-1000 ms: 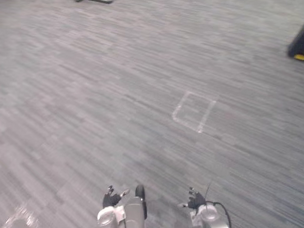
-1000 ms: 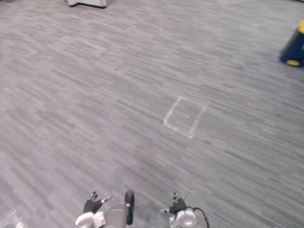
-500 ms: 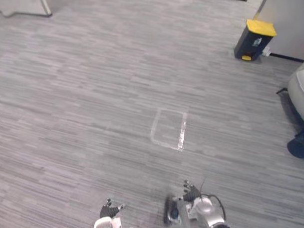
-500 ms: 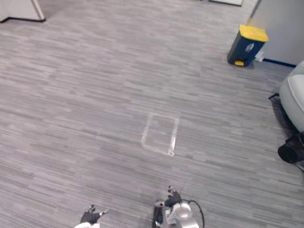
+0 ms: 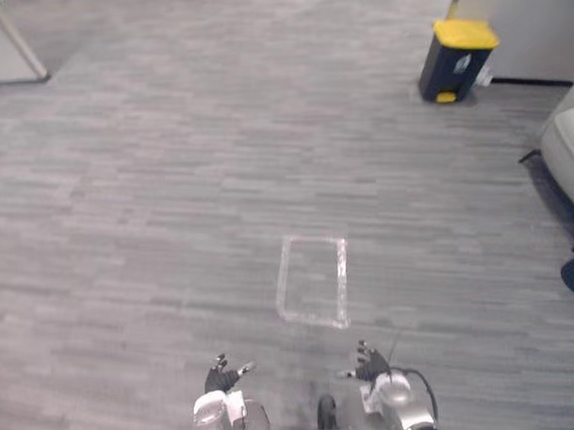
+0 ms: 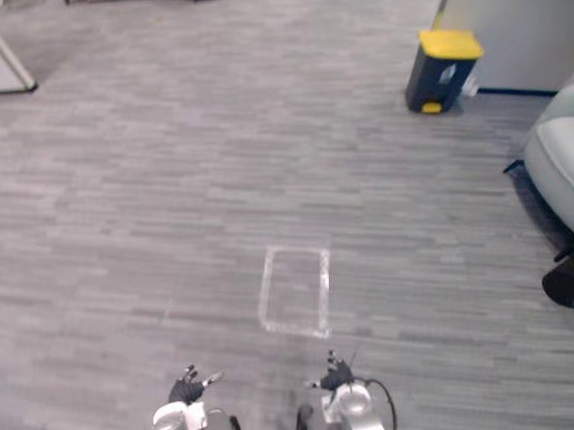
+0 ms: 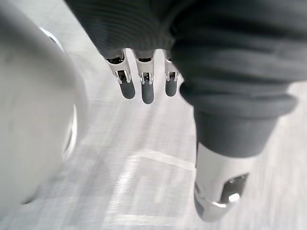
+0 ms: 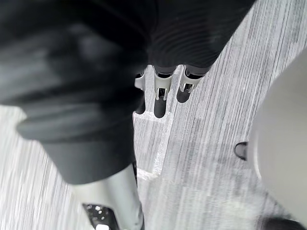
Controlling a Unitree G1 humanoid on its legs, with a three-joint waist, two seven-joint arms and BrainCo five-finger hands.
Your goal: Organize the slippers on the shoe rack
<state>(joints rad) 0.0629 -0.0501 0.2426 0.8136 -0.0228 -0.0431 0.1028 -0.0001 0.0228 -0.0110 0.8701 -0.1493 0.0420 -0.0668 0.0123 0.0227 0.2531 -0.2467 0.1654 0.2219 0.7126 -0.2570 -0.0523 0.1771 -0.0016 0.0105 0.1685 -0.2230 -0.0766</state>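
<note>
The left robot hand [image 5: 220, 378] and the right robot hand [image 5: 371, 366] hang low over the floor [image 5: 173, 181], side by side and well apart from each other. Both are open. In the left wrist view the fingers [image 7: 141, 88] reach straight out from the dark cover in a row, with the thumb [image 7: 218, 191] apart from them and nothing between. The right wrist view shows the same: fingers [image 8: 160, 103] straight and the thumb [image 8: 112, 201] off to one side, with nothing in its grasp. Where the slippers are cannot be told.

The floor is grey carpet with a fine striped grain. A tape rectangle [image 5: 313, 280] is marked on it just ahead of the hands, roughly between them and a little nearer the right one. Its pale outline also shows past the fingers in both wrist views.

Far ahead of the right robot hand and further to its right stands a dark bin [image 5: 456, 47] with a yellow lid, close to a grey wall [image 5: 535, 22]. Out to the right of the right robot hand, well apart from it, is a pale grey seat [image 5: 569, 148]. Far ahead of the left robot hand and out to its left is a white panel [image 5: 3, 50].
</note>
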